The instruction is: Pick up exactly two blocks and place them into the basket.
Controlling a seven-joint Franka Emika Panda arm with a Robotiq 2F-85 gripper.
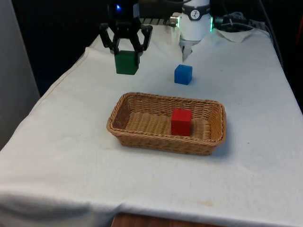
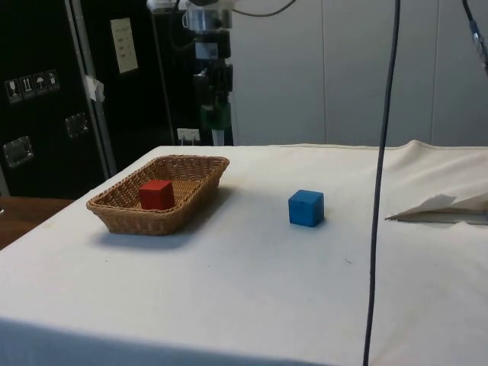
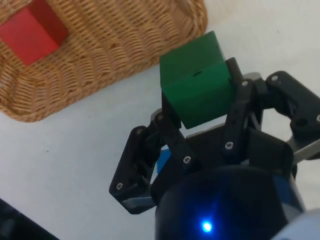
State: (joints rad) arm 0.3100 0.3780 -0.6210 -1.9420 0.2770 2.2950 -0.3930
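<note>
Front view shows the gripper (image 1: 126, 49) clamped on a green block (image 1: 127, 63), lifted clear of the table beyond the basket (image 1: 142, 137), presumably so it can pass over the rim. A red block (image 1: 181, 122) already sits inside; a blue block (image 1: 183, 74) stands on the cloth nearby.

Wrist view: basket (image 3: 115, 45) cut off by the frame edge, only two corners and part of the floor visible. Red block (image 3: 32, 30) also clipped at the edge. Green block (image 3: 197, 85) has its lower faces buried between the fingers (image 3: 167, 132), contact surfaces not visible.

Side view: green block (image 2: 216, 116) is a small patch against dark cabinets, gripper (image 2: 216, 114) outline blends in. Red block's (image 2: 156, 194) base hidden behind the basket (image 2: 152, 221) wall.

Front view: red block's (image 1: 181, 121) bottom edge sits below the rim.
</note>
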